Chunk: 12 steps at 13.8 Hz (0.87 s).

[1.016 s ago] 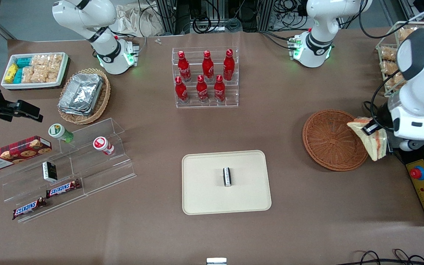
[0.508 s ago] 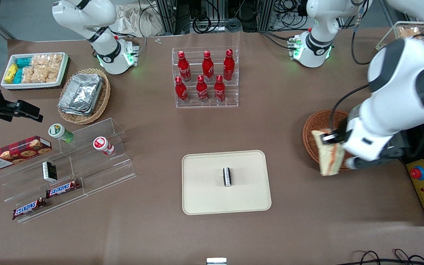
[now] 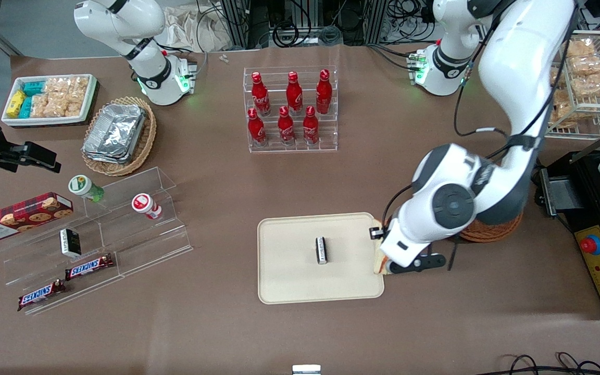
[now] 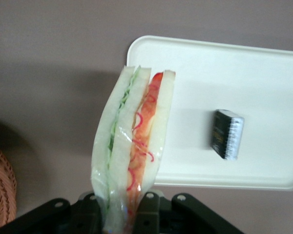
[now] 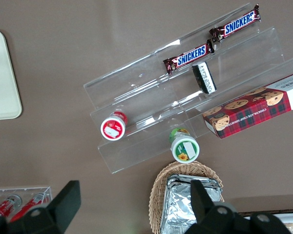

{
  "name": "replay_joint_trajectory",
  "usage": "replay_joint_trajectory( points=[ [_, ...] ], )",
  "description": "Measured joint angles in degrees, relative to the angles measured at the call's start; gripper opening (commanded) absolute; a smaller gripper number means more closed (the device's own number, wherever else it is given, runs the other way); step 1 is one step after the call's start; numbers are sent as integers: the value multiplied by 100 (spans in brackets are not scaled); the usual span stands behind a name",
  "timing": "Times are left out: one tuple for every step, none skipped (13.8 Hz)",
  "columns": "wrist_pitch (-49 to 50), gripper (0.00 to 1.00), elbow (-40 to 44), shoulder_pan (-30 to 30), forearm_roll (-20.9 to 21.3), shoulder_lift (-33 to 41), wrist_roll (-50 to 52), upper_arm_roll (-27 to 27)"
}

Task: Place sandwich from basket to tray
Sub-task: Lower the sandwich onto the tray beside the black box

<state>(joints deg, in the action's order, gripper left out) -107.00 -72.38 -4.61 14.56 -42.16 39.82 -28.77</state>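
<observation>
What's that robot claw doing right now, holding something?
Gripper: shut on the sandwich, carrying it above the tray edge nearest the basket.

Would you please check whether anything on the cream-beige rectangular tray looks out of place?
Yes: a small dark packet already lies mid-tray. The gripper holds the wrapped triangular sandwich above the tray's edge nearest the reddish-brown wicker basket.

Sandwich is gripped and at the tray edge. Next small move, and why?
Probably carry it a bit further over the tray, then lower. The gripper, shut on the sandwich, hangs at the tray's edge nearest the basket, and a small dark packet occupies the middle.
</observation>
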Motion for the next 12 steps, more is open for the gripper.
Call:
replay_joint_trajectory(
  points=[
    [-185, 0, 19, -63, 148, -198, 80, 0],
    [-399, 0, 40, -93, 211, -375, 113, 0],
    [-594, 0, 65, -102, 229, -533, 117, 1],
    [-768, 0, 85, -106, 235, -667, 117, 1],
    [-897, 0, 98, -116, 239, -779, 117, 1],
    [-1007, 0, 108, -130, 240, -874, 117, 1],
    [-1096, 0, 121, -142, 240, -949, 141, 1],
    [-1140, 0, 135, -153, 241, -1008, 200, 1],
    [-1148, 0, 141, -168, 252, -1045, 263, 1],
    [-1148, 0, 141, -187, 318, -1071, 343, 1],
    [-1147, 0, 138, -212, 451, -1092, 469, 0],
    [-1145, 9, 121, -246, 615, -1110, 634, -1]
  ],
)
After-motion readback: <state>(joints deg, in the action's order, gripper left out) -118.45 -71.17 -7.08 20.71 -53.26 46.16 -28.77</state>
